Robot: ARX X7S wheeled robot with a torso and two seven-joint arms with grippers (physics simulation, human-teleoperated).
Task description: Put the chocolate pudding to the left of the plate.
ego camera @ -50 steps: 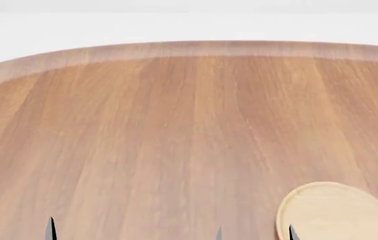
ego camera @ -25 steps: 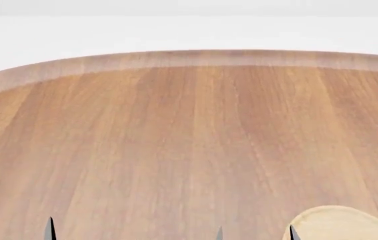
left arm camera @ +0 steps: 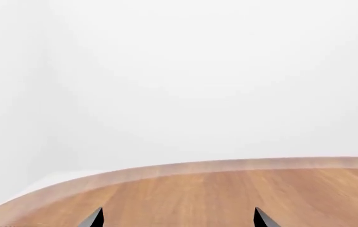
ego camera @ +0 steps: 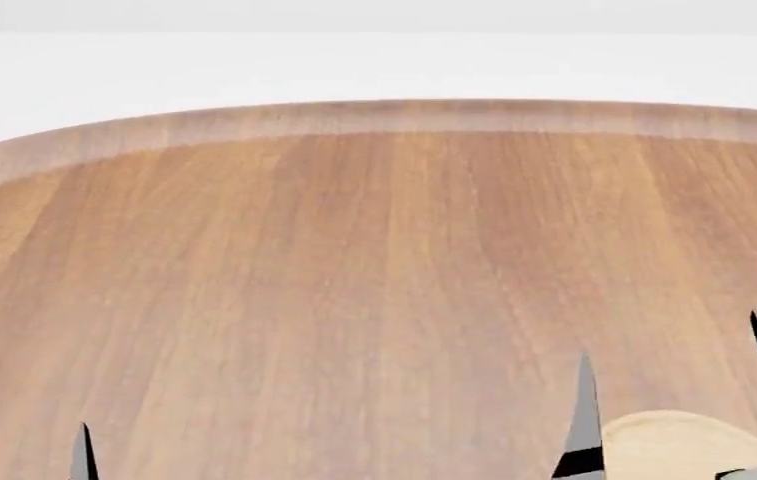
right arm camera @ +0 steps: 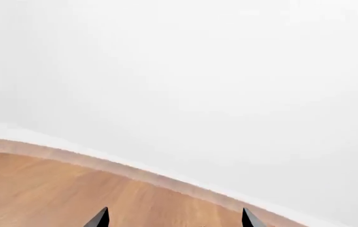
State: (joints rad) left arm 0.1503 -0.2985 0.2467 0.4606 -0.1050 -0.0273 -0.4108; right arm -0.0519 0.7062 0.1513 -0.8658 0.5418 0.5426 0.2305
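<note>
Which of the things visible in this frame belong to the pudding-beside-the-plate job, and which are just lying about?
Part of the job:
- plate, only its far edge showing at the head view's bottom
- right gripper, open, over the plate
- left gripper, open
- chocolate pudding: not in view

Just there:
- wooden table
- nothing else visible

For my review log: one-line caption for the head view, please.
Right gripper open above the plate at the wooden table's near edge; chocolate pudding out of view.
</note>
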